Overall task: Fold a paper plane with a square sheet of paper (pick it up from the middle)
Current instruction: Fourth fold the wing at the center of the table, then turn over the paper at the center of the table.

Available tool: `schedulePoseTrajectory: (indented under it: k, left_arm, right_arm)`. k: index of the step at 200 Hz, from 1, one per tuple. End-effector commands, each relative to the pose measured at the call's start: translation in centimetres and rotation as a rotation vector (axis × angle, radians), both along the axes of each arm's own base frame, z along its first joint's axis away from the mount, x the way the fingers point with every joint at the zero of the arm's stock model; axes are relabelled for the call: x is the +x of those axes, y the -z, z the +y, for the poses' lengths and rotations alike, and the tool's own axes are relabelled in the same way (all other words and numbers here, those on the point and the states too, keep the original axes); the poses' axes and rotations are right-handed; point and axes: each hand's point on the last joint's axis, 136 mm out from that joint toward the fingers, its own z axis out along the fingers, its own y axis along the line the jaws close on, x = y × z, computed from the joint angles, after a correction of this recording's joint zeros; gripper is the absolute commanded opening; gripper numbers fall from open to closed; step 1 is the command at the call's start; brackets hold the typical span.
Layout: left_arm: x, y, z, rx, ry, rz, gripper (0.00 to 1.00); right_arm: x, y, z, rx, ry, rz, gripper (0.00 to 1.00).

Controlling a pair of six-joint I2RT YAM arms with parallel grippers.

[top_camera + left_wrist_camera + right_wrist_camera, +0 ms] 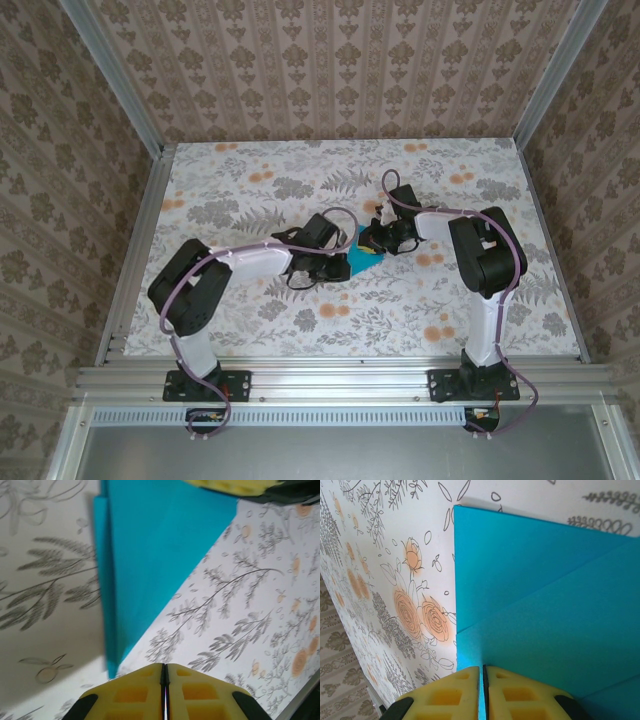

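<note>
Two grippers were seen close together near the middle of the floral-patterned bench, with the teal sheet of paper lying between them. The sheet was seen to be already creased. In the left wrist view it narrowed to a point, with a second layer showing along its left edge. In the right wrist view diagonal fold lines were seen running across it from a square corner. The left gripper was seen with its jaws nearly together and nothing between them. The sheet's pointed end lay just beside its fingertips, to their left, and contact could not be made out. The right gripper was likewise nearly closed, its yellow fingers set at the sheet's near edge, with the teal surface running up to and behind them. Whether a layer of paper was pinched in that narrow seam could not be told. From above, the sheet was seen to the right of the left gripper and just below the right one, partly covered by both.
</note>
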Motion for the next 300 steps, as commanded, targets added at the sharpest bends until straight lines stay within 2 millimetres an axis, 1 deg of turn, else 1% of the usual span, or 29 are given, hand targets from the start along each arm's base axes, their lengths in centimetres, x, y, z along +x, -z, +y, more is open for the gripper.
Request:
schedulePoseTrajectory:
  k: [1,33,55,81,109,135,155,169,184,197,216,230,241,253,268,275,285,300]
  left_arm:
    - [0.7,0.9,-0.4,0.031,-0.018,0.011,0.12]
    - [1.2,2.7,0.6,0.11,-0.044,0.02,0.1]
    - [1.0,3.7,1.2,0.133,-0.055,0.035,0.09]
    - [-0.1,4.6,1.8,0.144,-0.054,0.068,0.08]
    - [-1.8,6.1,3.7,0.184,-0.064,0.117,0.07]
    - [-3.4,6.3,5.2,0.199,-0.068,0.149,0.07]
    - [-3.6,5.6,5.5,0.183,-0.071,0.141,0.08]
    - [-3.1,4.3,4.9,0.138,-0.07,0.128,0.1]
    - [-2.2,2.4,3.9,0.07,-0.068,0.1,0.13]
    - [-1.0,0.5,3.1,0.018,-0.071,0.064,0.18]
    - [1.1,-2.0,2.4,-0.02,-0.086,-0.004,0.27]
    - [2.3,-2.8,2.2,-0.022,-0.095,-0.041,0.34]
    - [3.0,-3.1,2.0,-0.019,-0.1,-0.06,0.37]
    - [3.6,-2.9,1.8,-0.014,-0.111,-0.068,0.41]
    - [4.3,-2.7,1.4,-0.015,-0.127,-0.078,0.44]
    - [4.6,-2.5,1.2,-0.017,-0.131,-0.082,0.45]
    - [5.0,-2.3,1.0,-0.012,-0.139,-0.085,0.46]
    - [5.6,-1.7,0.7,0.001,-0.143,-0.083,0.46]
  right_arm:
    - [-2.0,5.0,-2.6,-0.154,0.037,0.122,0.14]
    - [-2.2,5.1,-2.6,-0.157,0.039,0.137,0.14]
    - [-2.2,5.1,-2.7,-0.158,0.035,0.137,0.14]
    - [-2.7,5.6,-2.8,-0.16,0.035,0.15,0.14]
    - [-2.8,5.8,-2.9,-0.164,0.036,0.157,0.14]
    - [-2.6,5.6,-2.9,-0.157,0.039,0.155,0.14]
    - [-2.4,5.3,-2.7,-0.151,0.036,0.15,0.14]
    - [-2.2,4.6,-2.5,-0.14,0.028,0.141,0.14]
    - [-1.6,2.7,-2.0,-0.113,0.014,0.108,0.15]
    - [-0.9,0.2,-1.4,-0.073,0.005,0.06,0.17]
    - [0.3,-4.3,-0.7,-0.021,0.004,-0.038,0.26]
    - [0.9,-7.1,-0.7,0.0,0.017,-0.108,0.34]
    - [1.1,-8.3,-1.1,-0.009,0.042,-0.146,0.4]
    - [1.0,-8.4,-2.5,-0.064,0.096,-0.162,0.45]
    - [0.4,-7.3,-4.6,-0.146,0.173,-0.152,0.49]
    - [0.3,-6.8,-5.1,-0.158,0.197,-0.147,0.51]
    - [0.2,-6.2,-5.3,-0.152,0.21,-0.145,0.52]
    - [0.1,-5.5,-5.1,-0.143,0.207,-0.126,0.53]
